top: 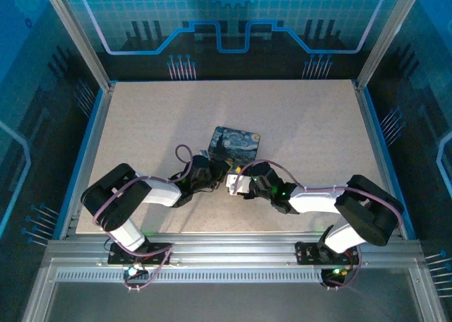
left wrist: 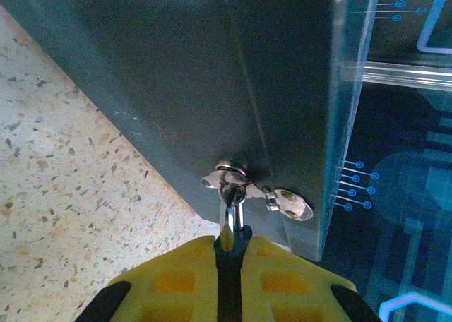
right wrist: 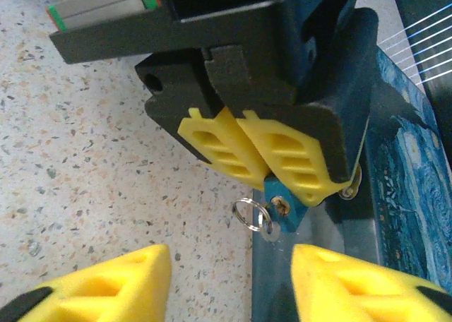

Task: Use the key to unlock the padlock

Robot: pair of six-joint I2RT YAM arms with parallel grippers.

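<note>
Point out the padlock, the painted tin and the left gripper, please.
padlock (right wrist: 282, 197), right wrist view, on its bluish body.
painted tin (top: 236, 142), top external view, on the night-sky lid.
left gripper (left wrist: 227, 243), left wrist view, midway between its closed fingertips.

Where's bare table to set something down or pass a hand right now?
Free: the table beyond the painted tin to the far edge, plus both side strips. Crowded: at the tin's near edge, where the left gripper and right gripper meet.
</note>
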